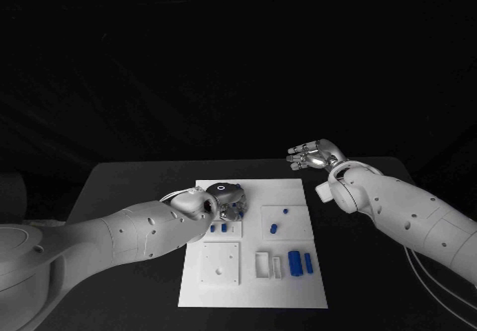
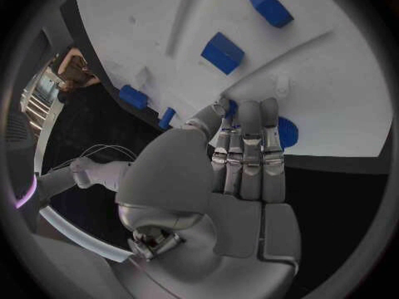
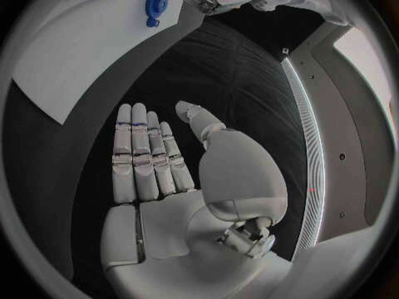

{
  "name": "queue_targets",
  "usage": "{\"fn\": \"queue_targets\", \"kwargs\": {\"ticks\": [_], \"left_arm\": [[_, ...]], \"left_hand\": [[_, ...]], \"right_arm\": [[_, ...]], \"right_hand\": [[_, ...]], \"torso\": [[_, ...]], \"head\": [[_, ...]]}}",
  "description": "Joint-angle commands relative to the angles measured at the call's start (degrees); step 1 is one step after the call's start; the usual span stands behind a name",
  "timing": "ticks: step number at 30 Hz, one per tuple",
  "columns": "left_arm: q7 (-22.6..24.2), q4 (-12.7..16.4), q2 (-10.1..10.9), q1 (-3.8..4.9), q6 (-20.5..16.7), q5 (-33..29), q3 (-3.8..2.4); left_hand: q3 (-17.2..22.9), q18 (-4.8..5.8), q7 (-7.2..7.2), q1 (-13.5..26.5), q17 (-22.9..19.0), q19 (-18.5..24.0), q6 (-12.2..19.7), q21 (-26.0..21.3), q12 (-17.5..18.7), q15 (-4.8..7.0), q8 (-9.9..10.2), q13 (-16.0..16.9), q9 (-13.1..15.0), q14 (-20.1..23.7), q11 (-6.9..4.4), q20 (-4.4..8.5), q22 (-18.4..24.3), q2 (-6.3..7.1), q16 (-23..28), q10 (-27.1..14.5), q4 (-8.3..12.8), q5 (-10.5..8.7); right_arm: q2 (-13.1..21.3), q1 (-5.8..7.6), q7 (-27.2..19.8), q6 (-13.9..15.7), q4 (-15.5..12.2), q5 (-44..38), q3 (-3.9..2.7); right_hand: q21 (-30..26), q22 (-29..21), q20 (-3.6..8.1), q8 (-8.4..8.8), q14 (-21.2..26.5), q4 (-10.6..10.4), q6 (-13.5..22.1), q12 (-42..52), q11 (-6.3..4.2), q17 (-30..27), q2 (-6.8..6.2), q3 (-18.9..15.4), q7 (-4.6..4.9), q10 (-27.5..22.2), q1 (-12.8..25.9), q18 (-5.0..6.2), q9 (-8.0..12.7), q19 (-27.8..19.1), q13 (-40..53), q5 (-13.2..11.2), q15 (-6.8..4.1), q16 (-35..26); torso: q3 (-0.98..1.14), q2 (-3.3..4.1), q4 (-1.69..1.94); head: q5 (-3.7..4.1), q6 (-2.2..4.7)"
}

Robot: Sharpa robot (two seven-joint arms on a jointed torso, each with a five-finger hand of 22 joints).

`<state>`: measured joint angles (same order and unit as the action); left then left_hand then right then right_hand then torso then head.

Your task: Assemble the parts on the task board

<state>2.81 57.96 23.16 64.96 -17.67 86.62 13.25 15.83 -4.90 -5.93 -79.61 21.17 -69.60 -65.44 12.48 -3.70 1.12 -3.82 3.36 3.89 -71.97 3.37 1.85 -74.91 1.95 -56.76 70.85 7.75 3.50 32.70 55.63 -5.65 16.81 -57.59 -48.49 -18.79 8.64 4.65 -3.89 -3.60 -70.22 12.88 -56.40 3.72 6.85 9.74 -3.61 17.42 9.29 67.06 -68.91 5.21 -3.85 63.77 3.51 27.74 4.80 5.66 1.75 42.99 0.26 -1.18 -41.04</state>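
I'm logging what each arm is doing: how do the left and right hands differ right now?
The left hand is down over the task board, fingertips at a blue part; the right hand hangs off the board, over the black table. The left hand's fingers lie together; the right hand's do too, only the thumb apart, holding nothing. Both are silver on white arms.

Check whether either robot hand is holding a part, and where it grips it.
The right robot hand holds nothing, fingers open. The left robot hand touches a blue part on the task board; a grip cannot be told.
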Motion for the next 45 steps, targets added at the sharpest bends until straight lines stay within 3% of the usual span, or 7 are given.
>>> {"fn": "queue_targets", "kwargs": {"ticks": [1, 9, 20, 24, 36, 39, 45], "left_arm": [[0.9, 0.0, -0.1, -0.43, 2.7, -2.2, 0.17], [1.5, 0.2, 0.2, -0.50, 2.1, -4.4, 0.16], [2.0, 0.8, 1.1, -0.51, 0.4, -5.2, 0.12], [2.1, 1.9, 2.1, -0.51, -0.2, -5.5, -0.29], [1.5, 7.8, 6.8, -0.38, -0.9, -7.5, -4.95], [1.3, 9.1, 8.1, -0.16, -0.5, -8.0, -5.54], [0.7, 10.7, 10.7, 0.45, 0.8, -8.4, -5.95]], "left_hand": [[-0.3, -0.09, 0.46, 0.4, 0.0, -0.2, -1.8, -0.1, 0.1, 0.37, -0.3, 0.1, 0.3, -0.5, -0.44, 0.42, -1.0, -1.27, -0.3, 1.7, -0.9, 0.10], [-2.6, 0.74, 0.89, -1.4, 0.8, -1.6, -4.9, 0.3, 0.2, 1.48, 0.1, 0.1, 0.9, -2.5, -1.59, 1.85, -1.2, -3.46, -1.5, 4.6, 0.2, 0.27], [-3.4, 0.59, 0.86, -1.5, 1.2, -1.8, -5.3, 1.0, 0.2, 1.69, 0.1, 0.1, 0.6, -3.4, -1.70, 2.06, -1.2, -4.07, -1.3, 5.0, 2.0, 0.47], [-3.4, 0.59, 0.87, -1.4, 1.2, -1.8, -5.3, 1.2, 0.2, 1.70, 0.1, 0.1, 0.6, -3.4, -1.70, 2.08, -1.2, -4.09, -1.2, 5.0, 2.2, 0.53], [-3.5, 0.56, 0.86, -1.3, 1.2, -1.8, -5.2, 1.4, 0.2, 1.72, 0.1, 0.1, 0.5, -3.6, -1.69, 2.09, -1.2, -3.97, -0.9, 4.9, 2.6, 0.54], [-3.5, 0.55, 0.87, -1.3, 1.2, -1.7, -5.3, 1.4, 0.2, 1.73, 0.1, 0.1, 0.5, -3.7, -1.71, 2.10, -1.2, -3.92, -0.9, 5.0, 2.7, 0.50], [-3.5, 0.56, 0.87, -1.4, 1.2, -1.7, -5.3, 1.5, 0.2, 1.73, 0.1, 0.1, 0.5, -3.6, -1.70, 2.11, -1.2, -3.82, -0.8, 5.0, 2.8, 0.48]], "right_arm": [[0.0, -0.02, -0.3, -0.6, -0.1, -0.2, -0.03], [0.0, -0.02, -0.3, -0.7, -0.1, -0.2, -0.03], [0.2, -0.02, -0.4, -0.7, -0.1, -0.2, -0.03], [0.2, -0.02, -0.4, -0.7, -0.1, -0.2, -0.03], [0.8, -0.02, -0.3, -0.7, -0.1, -0.2, -0.03], [0.9, -0.02, -0.3, -0.7, -0.1, -0.2, -0.03], [1.2, -0.02, -0.3, -0.7, -0.1, -0.2, -0.02]], "right_hand": [[-0.3, -0.1, -0.18, 0.00, 0.4, -0.2, -0.2, -0.2, -0.14, -0.1, 0.12, 0.3, 0.00, -0.5, 0.5, -0.32, 0.0, 0.2, -0.1, 0.2, 0.15, -0.2], [-0.3, -0.1, -0.19, 0.00, 0.4, -0.4, -0.2, -0.2, -0.16, -0.1, 0.19, 0.3, -0.02, -0.5, 0.5, -0.32, 0.0, 0.2, -0.1, 0.1, 0.15, -0.2], [-0.4, -0.1, -0.17, 0.00, 0.4, -0.5, -0.2, -0.2, -0.16, -0.1, 0.35, 0.5, -0.02, -0.5, 0.5, -0.31, 0.0, 0.2, -0.1, 0.1, 0.15, -0.2], [-0.4, -0.1, -0.17, 0.00, 0.4, -0.5, -0.2, -0.2, -0.16, -0.1, 0.35, 0.5, -0.02, -0.5, 0.5, -0.31, 0.0, 0.2, -0.1, 0.1, 0.15, -0.2], [-0.4, -0.1, -0.21, 0.00, 0.5, -0.7, -0.2, -0.2, -0.15, -0.1, 0.15, 0.7, -0.02, -0.5, 0.6, -0.32, 0.0, 0.2, -0.1, 0.1, 0.16, -0.1], [-0.4, -0.1, -0.21, 0.00, 0.5, -0.7, -0.2, -0.2, -0.15, -0.1, 0.15, 0.7, -0.02, -0.5, 0.6, -0.32, 0.0, 0.2, -0.1, 0.1, 0.16, -0.1], [-0.4, -0.1, -0.21, 0.00, 0.5, -0.7, -0.2, -0.2, -0.15, -0.1, 0.15, 0.7, -0.02, -0.5, 0.6, -0.32, 0.0, 0.2, -0.1, 0.1, 0.16, -0.1]], "torso": [[0.03, -0.02, 0.02], [0.02, -0.01, 0.02], [-0.03, 0.00, 0.05], [-0.04, -0.01, 0.07], [-0.04, -0.03, 0.19], [-0.04, -0.01, 0.12], [-0.01, -0.03, 0.16]], "head": [[-0.05, 0.10], [-0.03, 0.07], [0.01, 0.26], [0.02, 0.27], [0.00, 0.32], [0.01, 0.28], [0.19, 0.12]]}}
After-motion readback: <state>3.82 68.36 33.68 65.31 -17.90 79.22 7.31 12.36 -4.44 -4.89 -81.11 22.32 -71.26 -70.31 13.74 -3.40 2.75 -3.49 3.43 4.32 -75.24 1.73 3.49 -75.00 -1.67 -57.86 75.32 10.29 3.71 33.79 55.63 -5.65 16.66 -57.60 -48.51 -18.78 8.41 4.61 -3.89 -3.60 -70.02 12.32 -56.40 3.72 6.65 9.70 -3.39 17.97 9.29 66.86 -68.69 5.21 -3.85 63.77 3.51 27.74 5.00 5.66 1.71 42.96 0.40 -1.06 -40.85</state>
